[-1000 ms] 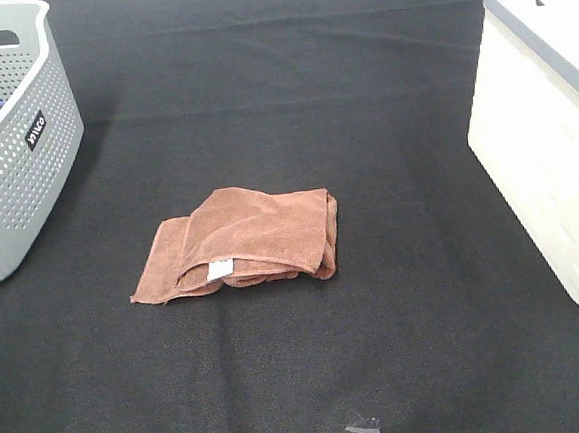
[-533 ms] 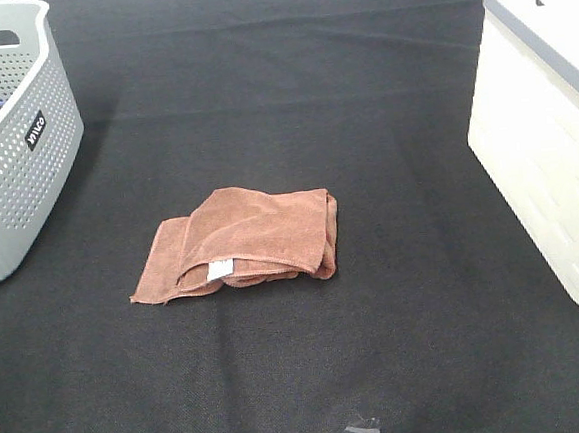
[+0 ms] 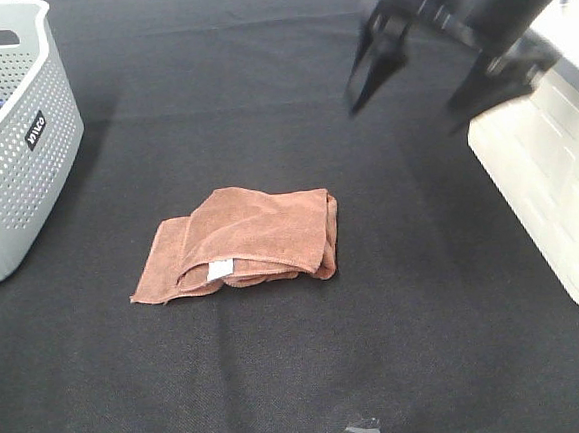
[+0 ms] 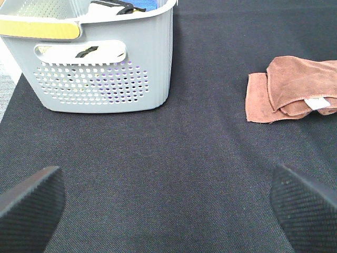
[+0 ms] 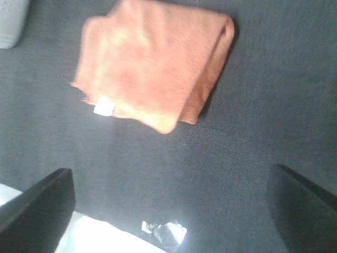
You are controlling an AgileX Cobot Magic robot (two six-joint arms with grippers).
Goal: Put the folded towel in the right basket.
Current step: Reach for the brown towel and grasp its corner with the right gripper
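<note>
The black counter (image 3: 282,378) carries everything. The white basket (image 3: 559,205), grey-rimmed, stands at the right edge, and the towel is not in it. The grey basket (image 3: 15,168), its walls full of holes, stands at the far left corner, with dark things and something blue showing over its rim in the left wrist view.

Compared with half a second ago, one thing differs: the right gripper (image 3: 406,113) has come into the high view, blurred, above the far right part of the counter and partly in front of the white basket's far end. Its jaws are spread wide with nothing between them. Its own camera looks down on the towel (image 5: 152,63) between the two dark fingers (image 5: 37,205). Both baskets and the towel lie just where they did.

The left gripper (image 4: 168,211) hangs well above the counter near the left edge, jaws also wide apart and holding nothing, with the grey basket (image 4: 105,63) ahead of it.

The towel (image 3: 251,235), rust-brown and folded, lies flat about mid-counter, a little toward the left edge and well apart from both baskets.

A crumpled clear scrap (image 3: 362,431) sits at the near edge.

A black label (image 3: 36,130) on the grey basket bears white letters too small to read surely. A small white tag (image 3: 221,270) sticks out of the towel's near fold; no writing shows on it
</note>
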